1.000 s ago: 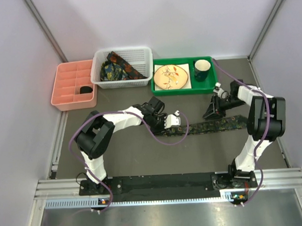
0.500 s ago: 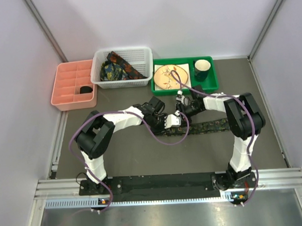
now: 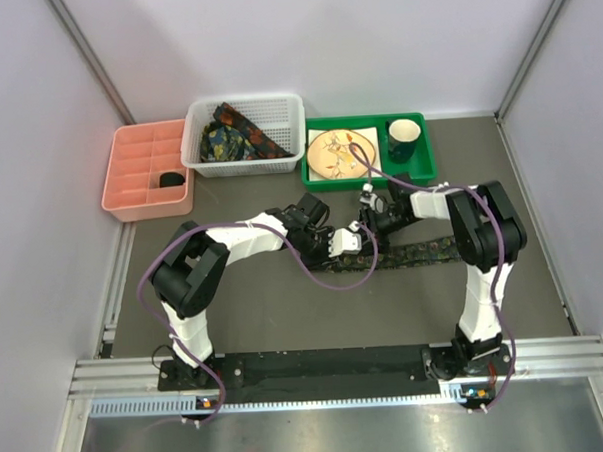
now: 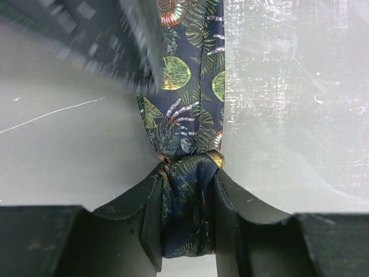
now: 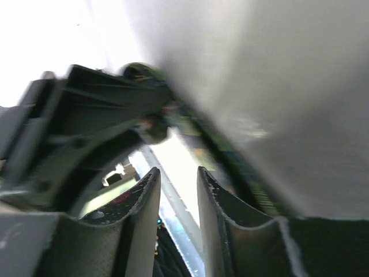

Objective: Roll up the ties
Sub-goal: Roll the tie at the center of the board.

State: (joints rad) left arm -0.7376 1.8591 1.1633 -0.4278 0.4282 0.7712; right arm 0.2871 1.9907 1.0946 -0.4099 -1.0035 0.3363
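right gripper (image 5: pixel 177 174) (narrow gap) near blurred tie (image 5: pixel 252 183)

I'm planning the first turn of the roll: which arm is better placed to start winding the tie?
Left. The left end effector pinches the tie, fabric bunched in the grip, so it can probably begin turning. The right end effector is close beside it, slightly open and holding nothing visible.

One basket (image 3: pixel 241 165), one plate (image 3: pixel 324 161), one mug (image 3: pixel 404 137)
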